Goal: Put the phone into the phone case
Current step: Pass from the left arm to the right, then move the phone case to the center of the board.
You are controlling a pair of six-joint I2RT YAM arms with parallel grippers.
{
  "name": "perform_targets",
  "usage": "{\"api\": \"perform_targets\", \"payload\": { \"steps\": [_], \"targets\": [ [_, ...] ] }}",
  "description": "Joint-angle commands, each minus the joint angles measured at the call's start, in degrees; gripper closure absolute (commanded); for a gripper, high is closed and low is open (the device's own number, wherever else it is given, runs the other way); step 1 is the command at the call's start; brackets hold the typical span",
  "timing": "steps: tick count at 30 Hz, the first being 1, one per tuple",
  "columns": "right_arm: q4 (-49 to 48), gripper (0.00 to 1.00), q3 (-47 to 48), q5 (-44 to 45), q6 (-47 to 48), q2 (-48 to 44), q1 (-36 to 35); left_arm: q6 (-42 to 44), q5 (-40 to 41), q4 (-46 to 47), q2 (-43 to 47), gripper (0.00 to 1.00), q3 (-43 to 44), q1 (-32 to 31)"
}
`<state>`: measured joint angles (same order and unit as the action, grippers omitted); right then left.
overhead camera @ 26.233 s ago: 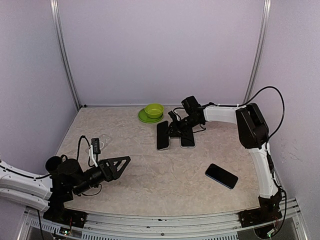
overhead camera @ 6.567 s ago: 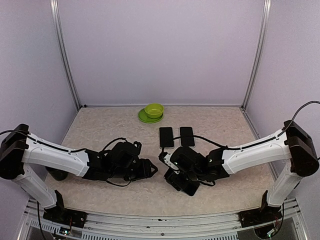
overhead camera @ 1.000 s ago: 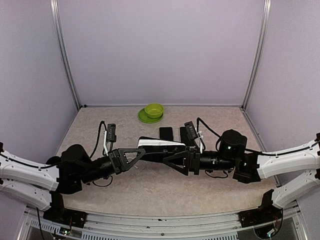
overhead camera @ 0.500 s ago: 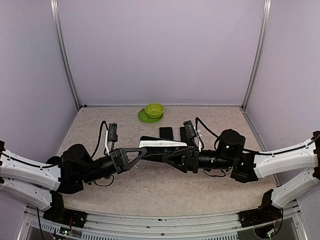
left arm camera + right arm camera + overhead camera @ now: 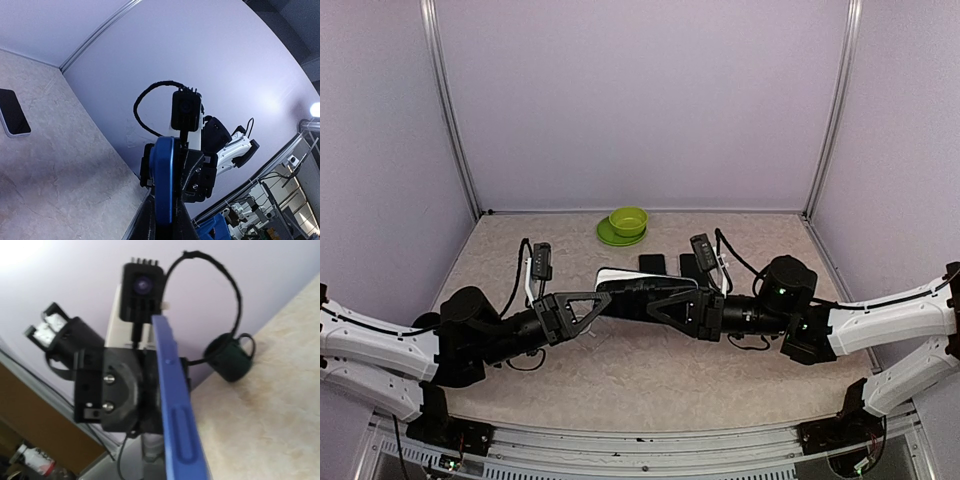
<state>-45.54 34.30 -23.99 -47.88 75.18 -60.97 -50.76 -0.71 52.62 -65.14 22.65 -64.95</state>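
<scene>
A blue-edged phone case (image 5: 642, 283) hangs in the air over the middle of the table, between my two grippers. My left gripper (image 5: 595, 300) is shut on one end; in the left wrist view the case's blue edge (image 5: 164, 185) stands upright between my dark fingers (image 5: 187, 231). From the other side my right gripper (image 5: 660, 300) is closed on it, and the case's edge (image 5: 175, 415), with a long button, runs down the right wrist view. I cannot tell whether a phone sits inside it. Two dark phones (image 5: 651, 264) (image 5: 689, 263) lie flat just behind.
A green bowl (image 5: 628, 220) stands on a green plate (image 5: 608, 236) at the back of the table (image 5: 650, 370). A black mug (image 5: 230, 360) stands near the left arm's base. Purple walls close in the back and both sides.
My right gripper's jaws have closed onto the case's free end. Both grippers and the case have risen higher over the table.
</scene>
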Motion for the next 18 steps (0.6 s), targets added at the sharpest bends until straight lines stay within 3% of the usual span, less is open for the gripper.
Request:
{"api": "perform_targets", "payload": {
  "steps": [1,6,12,18],
  "targets": [
    [-6.11,0.92,1.11,-2.44,2.16,-1.73,-0.38,0.08,4.19,-4.98,-0.27,0.91,-1.22,1.39],
    [-5.8,0.97,0.98,-2.48,2.35,-1.7,-0.38,-0.34,4.19,-5.91,1.05,0.74,-2.28,3.1],
    [-2.85,1.0,0.68,-0.92,3.41,-2.75,-0.29,0.03,4.97,-11.03,5.16,0.42,-2.88,6.71],
    [2.98,1.0,0.66,3.64,5.04,-4.22,-0.21,1.75,7.41,-18.64,9.74,0.23,-2.89,11.53]
  ]
}}
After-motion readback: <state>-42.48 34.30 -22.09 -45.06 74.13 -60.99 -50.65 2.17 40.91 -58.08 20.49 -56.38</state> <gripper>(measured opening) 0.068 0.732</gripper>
